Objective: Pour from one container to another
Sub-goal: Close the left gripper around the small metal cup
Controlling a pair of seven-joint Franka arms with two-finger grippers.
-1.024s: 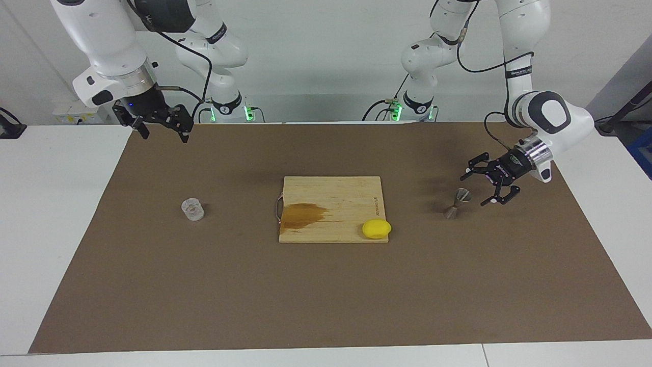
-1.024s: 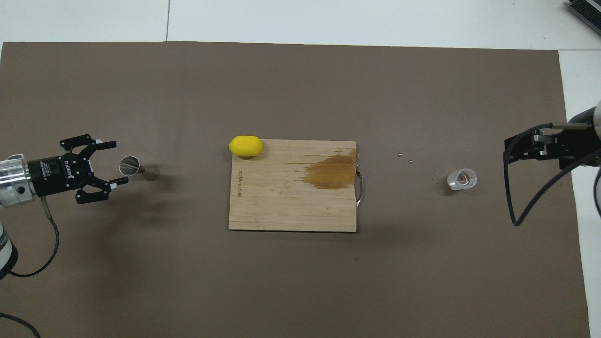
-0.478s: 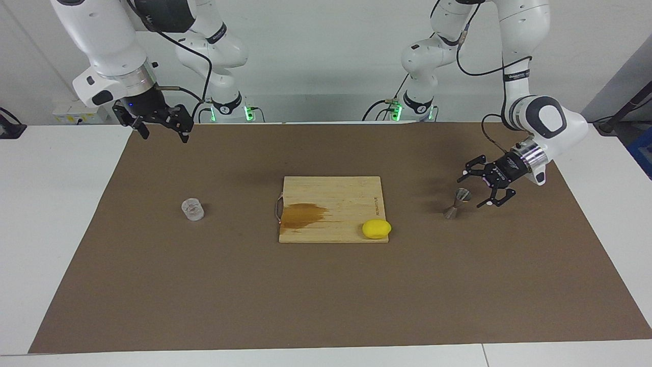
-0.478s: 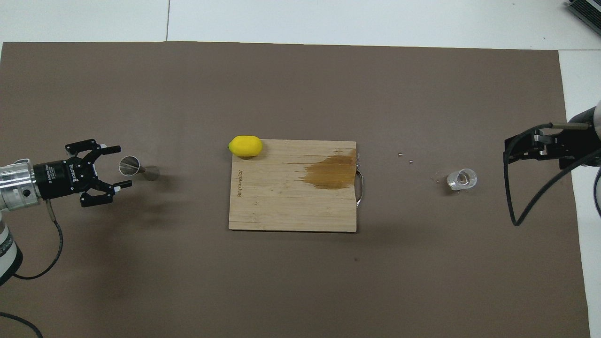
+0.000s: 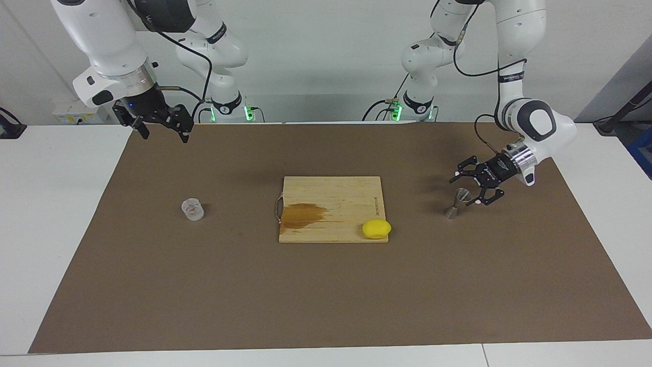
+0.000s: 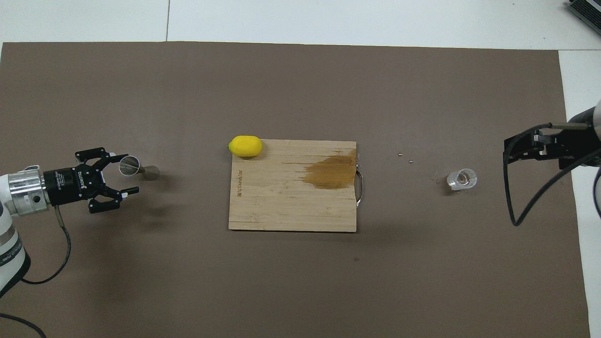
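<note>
The steel jigger [image 5: 457, 203] [image 6: 136, 167] stands upright on the brown mat toward the left arm's end of the table. My left gripper [image 5: 466, 191] [image 6: 129, 173] is open, tilted low, with one finger on each side of the jigger's upper cup; I cannot tell whether they touch it. The small clear glass tumbler [image 5: 192, 209] [image 6: 461, 179] stands alone toward the right arm's end. My right gripper [image 5: 164, 136] [image 6: 507, 150] hangs open and empty, high over the mat's edge at its own end, where the arm waits.
A wooden cutting board [image 5: 331, 196] [image 6: 281, 202] lies mid-table with a dark wet stain [image 5: 303, 214] by its handle. A yellow lemon [image 5: 376, 229] [image 6: 245, 146] sits at the board's corner nearest the jigger. A few small drops [image 6: 404, 157] lie on the mat between board and tumbler.
My left gripper has slid in toward the jigger until its fingers flank the upper cup, and the fingers have narrowed. The right arm, tumbler and jigger have not moved.
</note>
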